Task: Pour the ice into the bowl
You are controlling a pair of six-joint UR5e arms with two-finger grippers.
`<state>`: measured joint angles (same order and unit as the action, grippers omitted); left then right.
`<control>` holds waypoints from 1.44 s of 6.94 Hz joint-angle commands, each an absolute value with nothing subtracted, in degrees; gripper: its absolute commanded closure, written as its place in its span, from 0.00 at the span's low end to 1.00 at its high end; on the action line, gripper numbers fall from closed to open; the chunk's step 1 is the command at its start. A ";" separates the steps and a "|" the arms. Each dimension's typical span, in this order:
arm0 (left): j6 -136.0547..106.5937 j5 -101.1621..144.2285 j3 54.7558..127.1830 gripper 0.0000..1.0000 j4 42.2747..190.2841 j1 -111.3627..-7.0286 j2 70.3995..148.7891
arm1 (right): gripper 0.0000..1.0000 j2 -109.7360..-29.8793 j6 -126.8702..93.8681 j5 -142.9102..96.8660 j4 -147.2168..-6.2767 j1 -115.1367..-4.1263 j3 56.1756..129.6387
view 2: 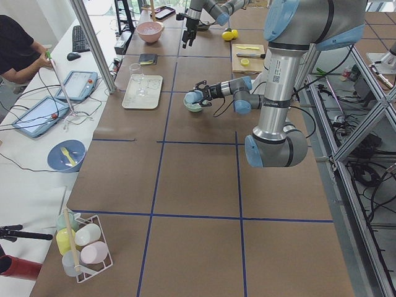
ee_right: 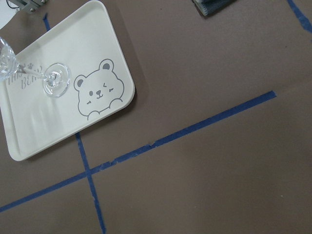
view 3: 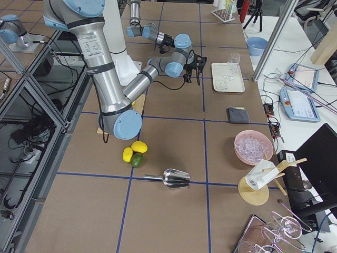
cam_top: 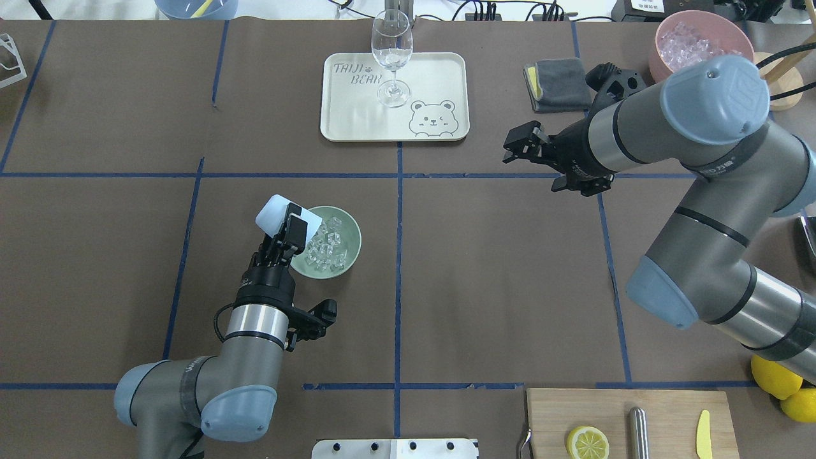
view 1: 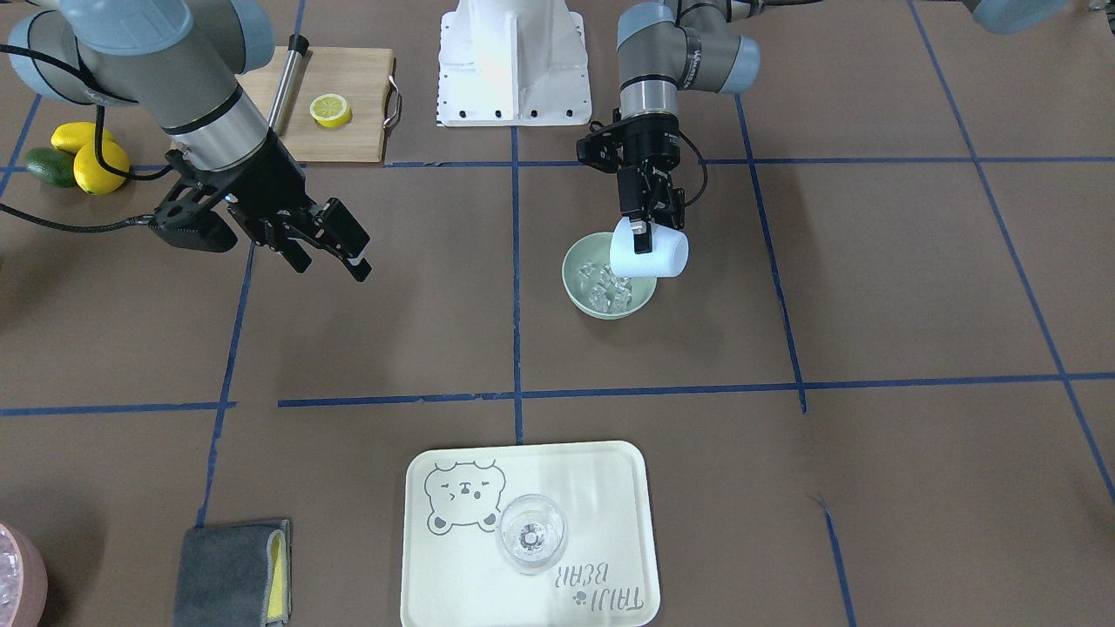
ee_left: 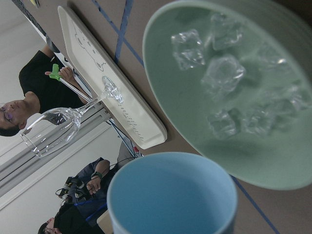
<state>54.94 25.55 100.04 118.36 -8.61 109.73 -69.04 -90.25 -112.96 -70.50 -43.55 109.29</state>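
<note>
The mint-green bowl [view 1: 577, 261] sits just left of the table's middle in the overhead view [cam_top: 349, 254]. A heap of clear ice cubes [view 1: 605, 292] lies inside it and also shows in the overhead view [cam_top: 325, 248]. My left gripper [view 1: 645, 233] is shut on a pale blue cup [view 1: 652, 254], which is tipped on its side over the bowl's rim with its mouth toward the bowl. In the left wrist view the cup [ee_left: 170, 195] looks empty, with the bowl [ee_left: 163, 78] and ice [ee_left: 222, 73] beyond it. My right gripper [cam_top: 517, 146] is open and empty, held above the table, apart from the bowl.
A cream bear tray [cam_top: 446, 70] with a wine glass [cam_top: 391, 51] stands at the far middle. A grey cloth [cam_top: 560, 83] and a pink bowl of ice [cam_top: 695, 38] are at the far right. A cutting board [cam_top: 663, 408] with a lemon half [cam_top: 587, 442] is at the near right.
</note>
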 commanded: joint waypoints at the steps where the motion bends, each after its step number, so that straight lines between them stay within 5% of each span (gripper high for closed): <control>1: 55.55 25.49 102.72 1.00 118.73 -8.61 109.78 | 0.00 -69.08 -90.26 -113.03 -70.31 -43.59 109.07; 6: 5.31 25.40 103.88 1.00 148.53 -8.88 100.06 | 0.00 -68.91 -89.65 -112.42 -70.22 -43.77 109.42; 8: -18.17 25.22 100.92 1.00 173.01 -8.79 93.89 | 0.00 -68.91 -89.30 -111.89 -70.22 -44.12 109.69; 10: -34.02 25.14 94.85 1.00 180.25 -8.44 92.64 | 0.00 -68.56 -89.21 -111.80 -70.31 -44.21 109.95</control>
<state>-23.67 25.16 97.85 175.66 -8.64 93.60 -68.78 -89.31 -111.91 -70.24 -44.11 109.81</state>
